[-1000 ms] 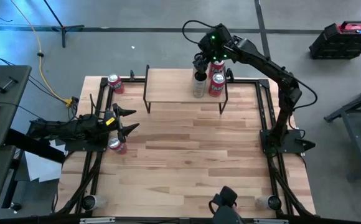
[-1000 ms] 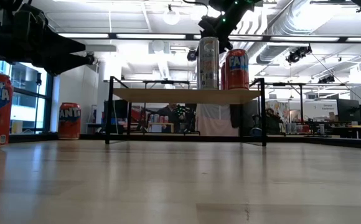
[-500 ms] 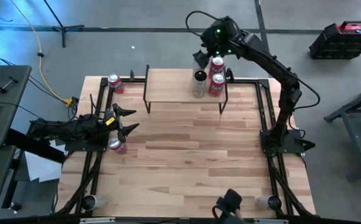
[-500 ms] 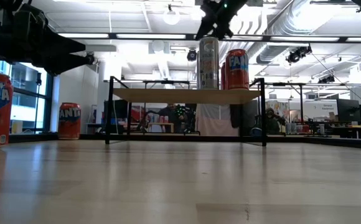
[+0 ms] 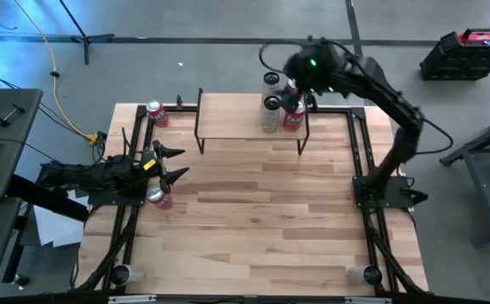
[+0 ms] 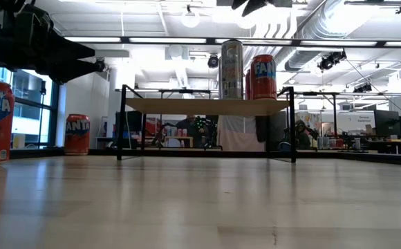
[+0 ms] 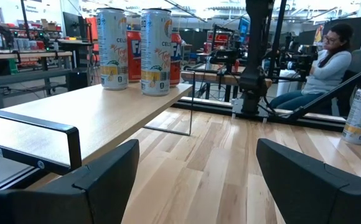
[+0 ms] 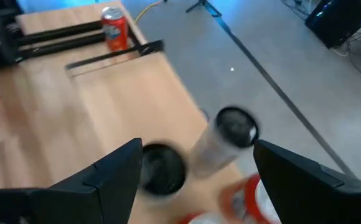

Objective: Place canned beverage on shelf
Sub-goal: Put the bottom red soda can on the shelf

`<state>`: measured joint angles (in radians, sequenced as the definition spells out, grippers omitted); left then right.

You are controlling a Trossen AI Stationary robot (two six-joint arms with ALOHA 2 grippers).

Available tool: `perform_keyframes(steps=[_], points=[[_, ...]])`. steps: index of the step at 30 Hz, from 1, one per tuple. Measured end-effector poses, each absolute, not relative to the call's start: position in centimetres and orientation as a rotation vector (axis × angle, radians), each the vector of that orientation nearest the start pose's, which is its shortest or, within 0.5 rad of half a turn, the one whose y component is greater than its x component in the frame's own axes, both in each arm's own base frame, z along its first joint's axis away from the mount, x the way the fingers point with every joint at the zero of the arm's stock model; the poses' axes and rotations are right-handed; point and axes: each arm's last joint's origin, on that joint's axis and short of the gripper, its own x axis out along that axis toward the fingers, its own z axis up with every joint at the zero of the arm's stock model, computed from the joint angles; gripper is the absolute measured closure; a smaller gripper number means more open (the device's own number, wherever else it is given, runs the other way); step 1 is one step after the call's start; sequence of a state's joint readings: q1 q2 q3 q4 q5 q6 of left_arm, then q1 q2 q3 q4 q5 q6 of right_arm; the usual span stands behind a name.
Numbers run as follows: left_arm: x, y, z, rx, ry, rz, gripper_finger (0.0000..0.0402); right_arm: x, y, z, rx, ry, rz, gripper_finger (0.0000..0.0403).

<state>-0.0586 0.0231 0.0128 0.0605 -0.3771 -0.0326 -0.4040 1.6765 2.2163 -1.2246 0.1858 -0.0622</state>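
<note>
Small light-wood shelf on black legs (image 5: 249,118) now holds slim silver cans (image 5: 269,112); right gripper (image 5: 300,84) has lifted clear, fingers open, empty; left gripper (image 5: 173,164) open, idle

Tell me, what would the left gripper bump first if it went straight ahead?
Probably nothing soon: ahead of the left gripper the way across the table looks free, with the shelf off to one side. Far across, it might meet the right arm's base.
</note>
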Motion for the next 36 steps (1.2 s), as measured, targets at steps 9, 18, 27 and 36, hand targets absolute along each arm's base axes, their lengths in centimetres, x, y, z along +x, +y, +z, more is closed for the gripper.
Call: perform_keyframes(steps=[9,18,27,36], points=[[9.7,0.5,17.2,-0.043,-0.054,0.318,0.0088,23.2,-2.5,47.8,0.066,0.675,-0.395,0.0110],[9.7,0.5,17.2,-0.043,-0.054,0.317,0.0088,21.1,5.7,41.8,0.238,0.701,-0.264,0.0110],[9.7,0.5,17.2,-0.043,-0.056,0.318,0.0088,22.6,12.8,37.3,0.274,0.675,-0.075,0.0110],[9.6,0.4,18.4,-0.366,-0.216,0.249,0.0088,26.4,15.9,29.4,0.073,0.593,-0.135,0.0110]])
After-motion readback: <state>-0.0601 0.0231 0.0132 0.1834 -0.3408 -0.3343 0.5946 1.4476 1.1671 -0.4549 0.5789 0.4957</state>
